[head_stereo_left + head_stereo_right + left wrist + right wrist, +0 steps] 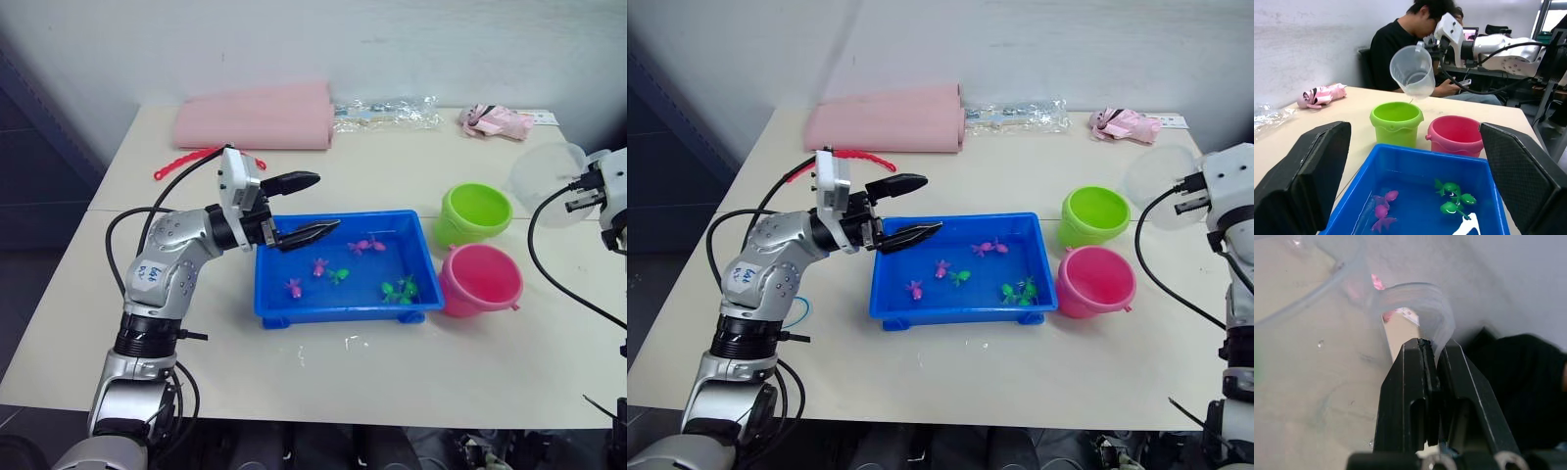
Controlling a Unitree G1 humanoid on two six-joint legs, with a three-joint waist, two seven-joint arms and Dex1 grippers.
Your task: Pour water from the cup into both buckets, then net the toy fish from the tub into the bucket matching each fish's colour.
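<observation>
The clear cup hangs in the air, tilted, just right of and above the lime green bucket. My right gripper is shut on the cup's handle. The pink bucket stands in front of the green one, both beside the right end of the blue tub. Water in the tub holds pink toy fish and green toy fish. My left gripper hovers open over the tub's left end with nothing between its fingers.
A pink rolled cloth, a red beaded strip, a clear plastic bag and a small pink bundle lie along the table's far side. A person in black sits beyond the table's right end.
</observation>
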